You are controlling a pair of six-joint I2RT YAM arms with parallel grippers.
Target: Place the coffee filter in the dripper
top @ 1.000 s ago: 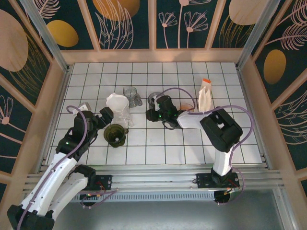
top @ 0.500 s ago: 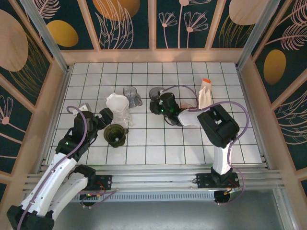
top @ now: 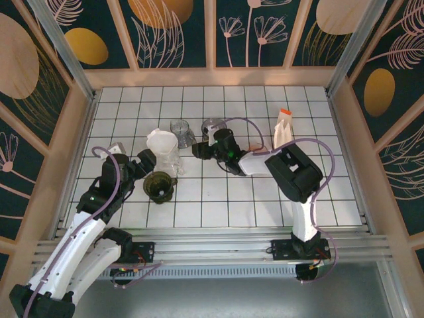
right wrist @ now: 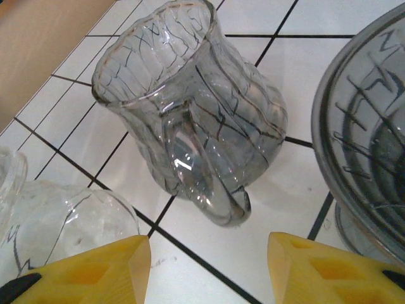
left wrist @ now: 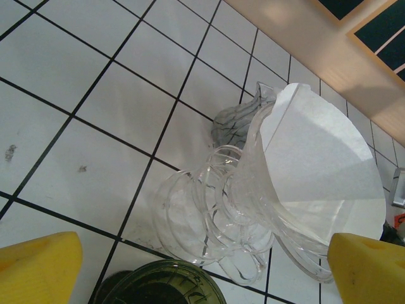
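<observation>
While my left gripper [left wrist: 204, 269] hangs fairly high over the tiled table [top: 252, 199], its yellow pads [left wrist: 38, 263] are flung wide to the corners of the wrist view, and nothing's pinched between them. Straight ahead is the coffee filter [left wrist: 319, 158]. It's a white paper cone seated down inside the clear dripper [left wrist: 221, 218], with its top edge poking above the glass rim. At the frame's lower edge, between the pads, I've got the rim of a dark green cup [left wrist: 158, 283] just beside the dripper's base (touching or not, I can't tell).

Over to my right gripper [right wrist: 209, 266], which is only part open, fingers about half spread, holding nothing. It's nosed in near a crackle-patterned glass pitcher [right wrist: 190, 107]. The handle faces me and lines up with the gap between the fingers, beyond their tips. Just beside the pitcher, on the right, stands a grey ribbed bowl [right wrist: 370, 145].

From overhead, the pitcher sits between the clear dripper and the grey bowl. A white bottle [top: 283, 134] with an orange cap stands farther right, well apart from the filter.
</observation>
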